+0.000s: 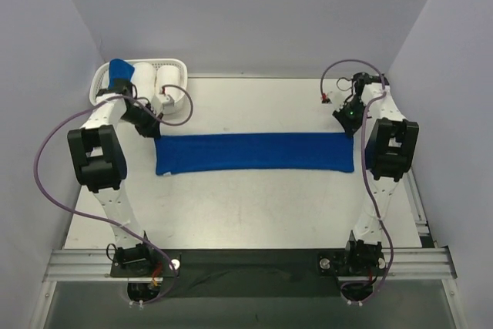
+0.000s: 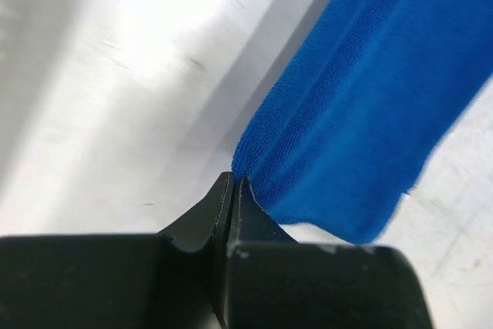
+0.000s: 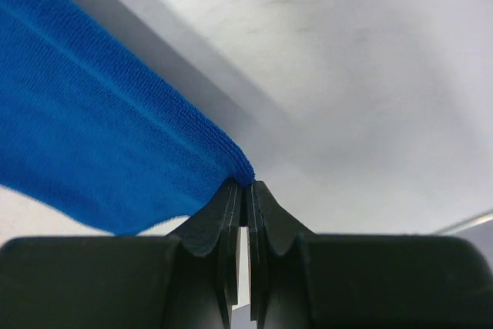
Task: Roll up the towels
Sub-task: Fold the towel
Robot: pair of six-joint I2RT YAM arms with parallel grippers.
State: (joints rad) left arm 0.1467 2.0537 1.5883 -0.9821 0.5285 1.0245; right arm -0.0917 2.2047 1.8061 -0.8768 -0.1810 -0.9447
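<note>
One towel (image 1: 254,153) lies as a long royal-blue strip across the middle of the table, left to right. My left gripper (image 1: 154,130) is at its far left corner. In the left wrist view the jaws (image 2: 233,180) are shut, pinching the corner of the towel (image 2: 370,98), which rises off the table there. My right gripper (image 1: 348,122) is at the far right corner. Its jaws (image 3: 246,185) are shut on that tip of the towel (image 3: 92,136). A second towel (image 1: 121,73), a short blue bundle, sits in the basket at the back left.
A white basket (image 1: 181,63) stands at the table's back left corner, holding white towel rolls (image 1: 168,75) beside the blue bundle. Grey walls close in the left, right and back. The arm bases and a metal rail (image 1: 246,261) run along the near edge.
</note>
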